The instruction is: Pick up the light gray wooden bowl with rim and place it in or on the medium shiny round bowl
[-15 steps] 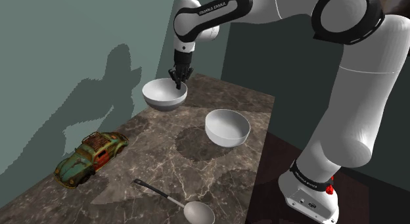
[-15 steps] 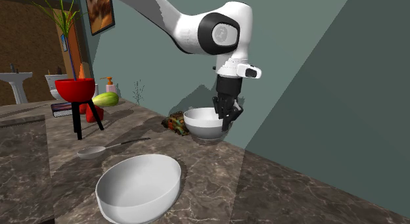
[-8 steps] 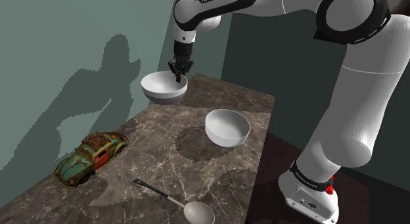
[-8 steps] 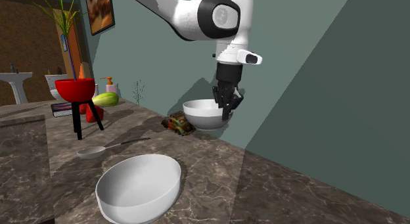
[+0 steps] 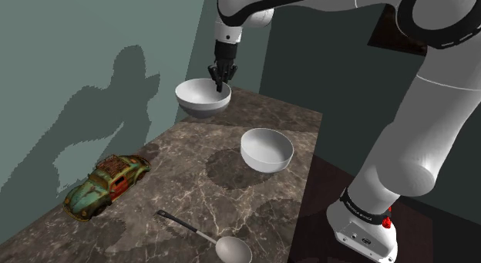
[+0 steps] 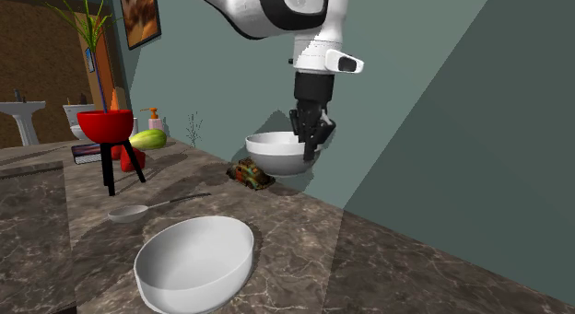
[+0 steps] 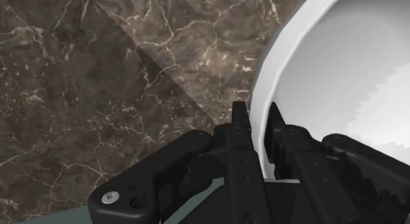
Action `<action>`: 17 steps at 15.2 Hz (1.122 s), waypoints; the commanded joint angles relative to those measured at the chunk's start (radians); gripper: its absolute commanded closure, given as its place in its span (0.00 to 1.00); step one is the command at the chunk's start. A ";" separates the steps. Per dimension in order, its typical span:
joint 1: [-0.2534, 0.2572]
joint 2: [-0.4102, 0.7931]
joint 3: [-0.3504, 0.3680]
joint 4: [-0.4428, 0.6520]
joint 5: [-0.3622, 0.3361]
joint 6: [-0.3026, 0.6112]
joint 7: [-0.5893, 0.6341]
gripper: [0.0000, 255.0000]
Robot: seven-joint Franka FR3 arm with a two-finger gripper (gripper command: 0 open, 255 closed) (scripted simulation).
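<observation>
Pinching only the edge of white rimmed bowl [image 5: 199, 100] with black two-finger gripper [image 5: 221, 85], so could slip before reaching nearer white round bowl [image 5: 267, 150].

Under me a dark marbled counter [image 5: 193, 173], a rusty teal toy car [image 5: 106, 184] by the wall [image 5: 77, 69], a long-handled spoon [image 5: 212, 242] near the counter's edge, a red bowl [image 6: 104, 125] on a tripod [image 6: 112, 165], a white sink [image 6: 20, 110] far off

The pincer [image 5: 221, 84] is black, the raised bowl [image 5: 202, 99] and the near bowl [image 5: 267, 150] pale grey-white. The tabletop [image 5: 179, 150] is dark brown with thin pale veins. The toy car [image 5: 106, 184] is teal, mottled with rust.
</observation>
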 commanded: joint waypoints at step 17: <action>-0.091 -0.687 -0.096 -0.632 -0.063 -0.070 -0.144 1.00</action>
